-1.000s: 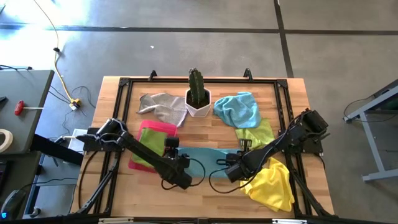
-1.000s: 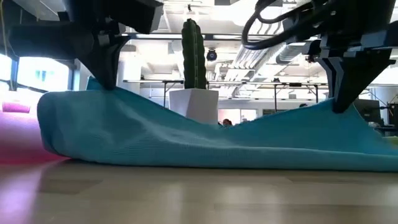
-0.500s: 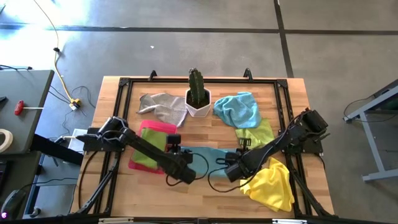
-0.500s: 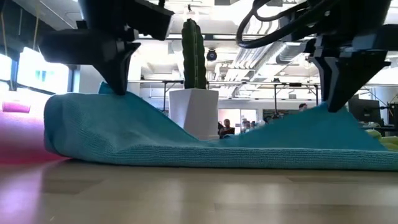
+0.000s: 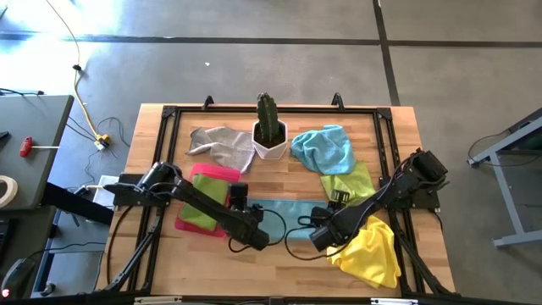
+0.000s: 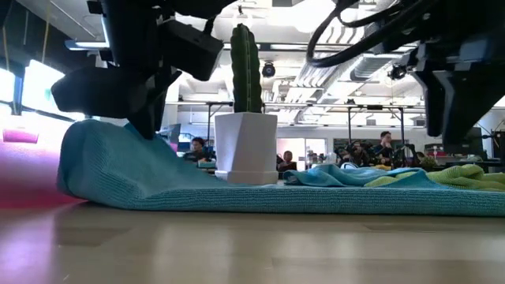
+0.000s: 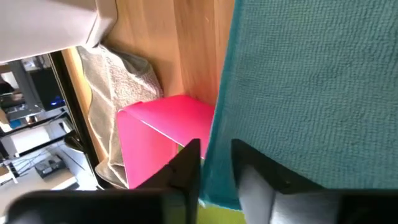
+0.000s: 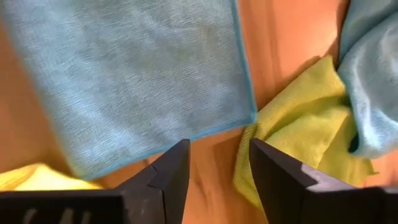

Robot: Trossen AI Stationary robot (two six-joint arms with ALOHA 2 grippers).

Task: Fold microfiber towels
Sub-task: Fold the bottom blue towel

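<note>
A teal microfiber towel (image 5: 288, 212) lies across the middle of the table. Its right end is flat on the wood (image 6: 379, 189) and its left end rises in a hump (image 6: 102, 158). My left gripper (image 7: 216, 146) is at that raised left end, opening around the towel. My right gripper (image 8: 217, 149) hangs open above the wood just off the towel's far right corner and touches nothing. Other towels lie around: grey (image 5: 222, 146), light blue (image 5: 324, 148), lime green (image 5: 351, 180) and yellow (image 5: 371, 250). My left gripper has the teal towel's left edge (image 7: 214, 177) between its two fingers, which slant down on it from above. One layer or several, I cannot tell. That end stands raised off the table (image 6: 134, 130), and the rest of the towel lies on the wood.
A white pot with a cactus (image 5: 269, 135) stands behind the teal towel at the table's far middle. A pink tray (image 5: 212, 174) with a green cloth (image 5: 199, 212) on it lies left of the towel. Cables loop over the near middle of the wood.
My right gripper has opened and let go of the teal towel's right end, which has dropped from a raised peak to lie flat on the table. My left gripper has sunk a little with the left end, which stays raised.
</note>
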